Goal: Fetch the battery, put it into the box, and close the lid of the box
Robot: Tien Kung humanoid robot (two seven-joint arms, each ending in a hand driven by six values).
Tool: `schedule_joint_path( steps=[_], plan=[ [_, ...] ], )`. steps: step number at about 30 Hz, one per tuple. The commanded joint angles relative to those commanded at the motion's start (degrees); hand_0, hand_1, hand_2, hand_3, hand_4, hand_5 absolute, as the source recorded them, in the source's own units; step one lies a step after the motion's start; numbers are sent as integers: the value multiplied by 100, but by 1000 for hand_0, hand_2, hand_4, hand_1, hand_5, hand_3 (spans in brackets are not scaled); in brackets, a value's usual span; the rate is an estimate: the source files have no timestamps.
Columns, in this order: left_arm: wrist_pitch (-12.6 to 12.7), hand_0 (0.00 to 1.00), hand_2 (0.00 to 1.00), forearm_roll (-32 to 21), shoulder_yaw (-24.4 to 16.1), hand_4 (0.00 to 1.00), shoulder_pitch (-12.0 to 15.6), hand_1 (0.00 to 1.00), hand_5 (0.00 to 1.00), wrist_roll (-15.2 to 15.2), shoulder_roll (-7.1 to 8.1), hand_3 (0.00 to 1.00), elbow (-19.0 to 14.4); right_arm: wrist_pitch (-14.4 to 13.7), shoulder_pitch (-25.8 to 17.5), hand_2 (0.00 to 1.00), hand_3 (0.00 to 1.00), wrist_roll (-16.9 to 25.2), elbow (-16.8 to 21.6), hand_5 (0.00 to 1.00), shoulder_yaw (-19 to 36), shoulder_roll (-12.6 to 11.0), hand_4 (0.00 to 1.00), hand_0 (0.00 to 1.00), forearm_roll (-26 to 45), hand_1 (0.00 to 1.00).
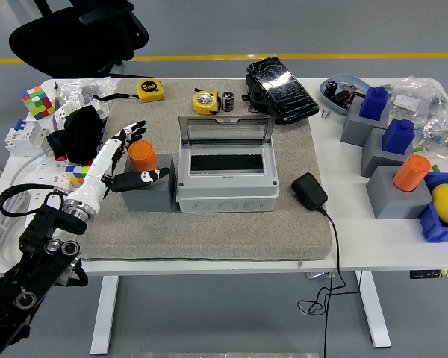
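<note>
We see the battery [228, 101] standing on the grey mat's [284, 216] far edge, just beyond the box [226, 183], whose lid [225, 127] is raised. Our left hand [125, 160] rests with its fingers spread, holding nothing, beside the orange cylinder [142, 156] on a grey block [151, 195] left of the box. Bare mat lies before the box.

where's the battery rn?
Head view: the battery stands upright at the far edge of the grey mat, just right of the yellow tape measure and behind the open box.
</note>
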Motion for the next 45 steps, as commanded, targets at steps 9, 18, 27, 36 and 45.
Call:
schedule_joint_path(
  steps=[9, 18, 27, 36, 45],
  plan=[
    [12, 504, 534, -359, 68, 998, -120, 534, 2, -157, -141, 614, 121, -1, 6, 668, 577, -6, 1, 483, -33, -2, 974, 585, 17, 636],
    [56, 372, 397, -747, 156, 998, -218, 382, 2, -365, -214, 453, 296, -13, 13, 669, 577, 3, 5, 483, -43, 0, 974, 585, 16, 636],
    [257, 197, 197, -1333, 353, 754, -321, 132, 2, -841, -298, 242, 423, -24, 15, 668, 577, 17, 8, 484, -69, 3, 973, 585, 21, 636],
    [324, 160, 149, -1392, 468, 706, -449, 89, 2, -957, -423, 214, 493, -61, 21, 667, 576, 80, 12, 484, -64, 3, 974, 586, 31, 634],
    [382, 95, 106, -1286, 436, 721, -454, 31, 2, -936, -406, 172, 398, -90, 7, 667, 577, 133, 9, 484, -78, 11, 973, 581, 44, 632]
  ],
)
